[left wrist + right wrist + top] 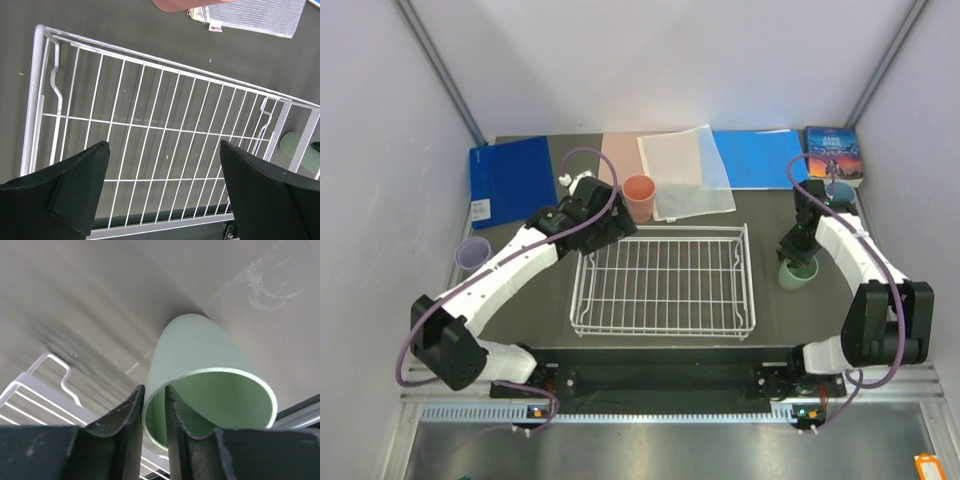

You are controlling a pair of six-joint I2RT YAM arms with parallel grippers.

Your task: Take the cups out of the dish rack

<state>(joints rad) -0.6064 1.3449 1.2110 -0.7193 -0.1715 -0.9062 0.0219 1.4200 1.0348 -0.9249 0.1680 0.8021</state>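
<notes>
The white wire dish rack (665, 330) lies in the middle of the table with nothing in it. A pale green cup (798, 276) stands upright to the right of the rack. My right gripper (798, 252) straddles its rim, one finger inside and one outside, narrowly open with a slit beside the wall (155, 390). The salmon cup (639, 198) stands behind the rack's far left corner. A lavender cup (473, 253) is at the left edge. A light blue cup (840, 190) peeks out behind the right arm. My left gripper (603, 228) hovers wide open over the rack (165, 145).
Along the back lie a blue folder (512, 180), a pinkish sheet (618, 155), a white mesh bag (685, 172), a second blue folder (755, 158) and a book (833, 153). White walls close in on both sides.
</notes>
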